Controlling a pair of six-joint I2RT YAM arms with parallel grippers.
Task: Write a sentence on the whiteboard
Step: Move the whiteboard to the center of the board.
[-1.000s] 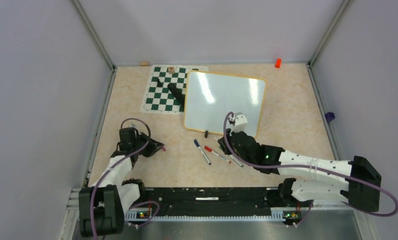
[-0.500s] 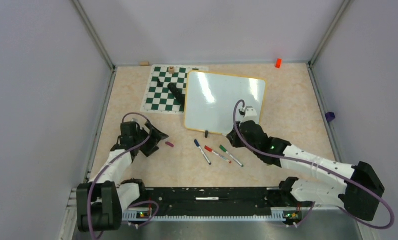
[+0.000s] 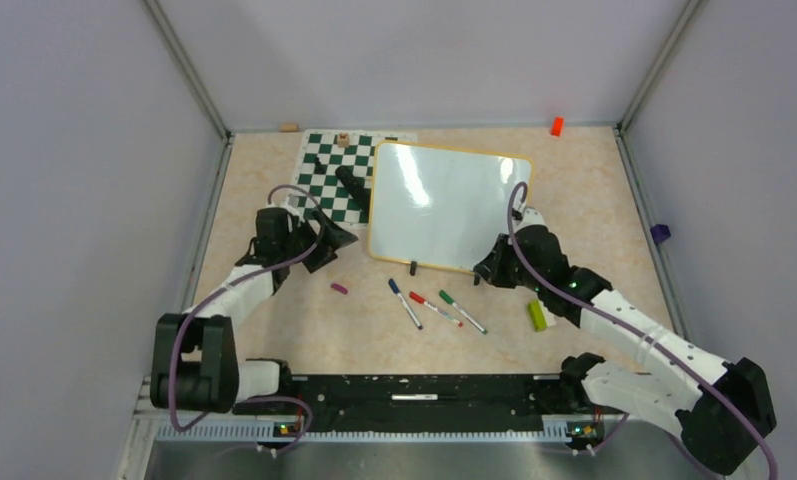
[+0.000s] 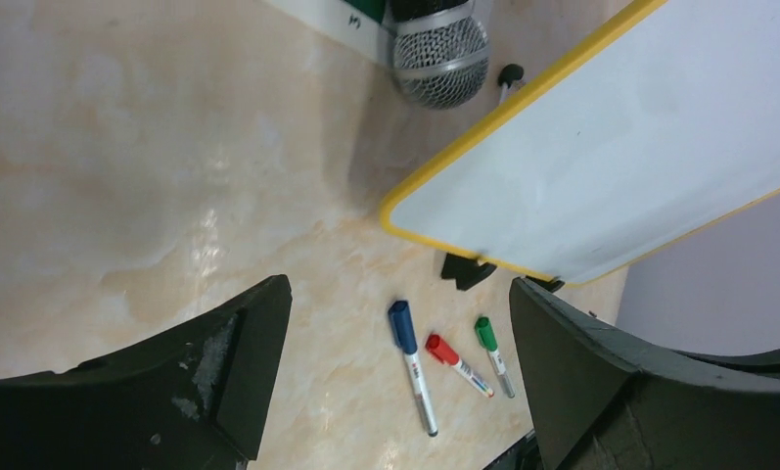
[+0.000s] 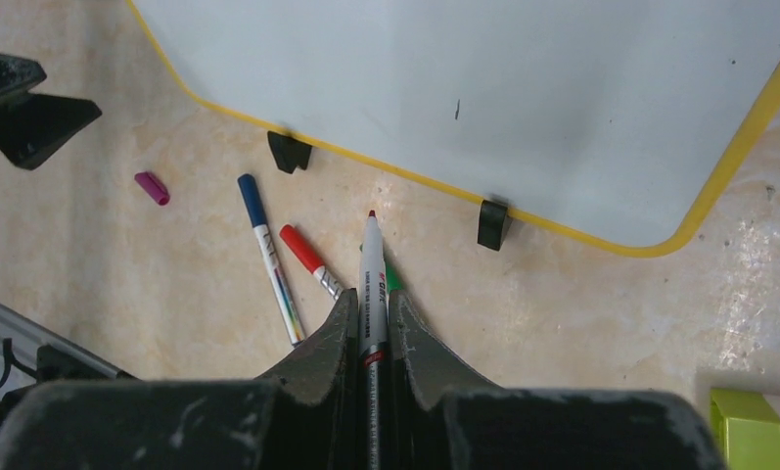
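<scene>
Uncapped marker [image 5: 371, 264] clamped in right claw [image 5: 371, 305], tip just short of blank whiteboard [image 5: 523, 88]. Left claw [image 4: 397, 286] wide, empty. Nothing written yet; whole sentence left.

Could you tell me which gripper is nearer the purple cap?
Left. The left gripper is open just beyond the purple cap; the right gripper, shut on a marker, sits well off to its right.

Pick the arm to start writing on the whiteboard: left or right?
Right. The right gripper is shut on an uncapped marker, its tip pointing at the blank whiteboard just ahead. The left gripper is open and empty, off the board's corner.
</scene>
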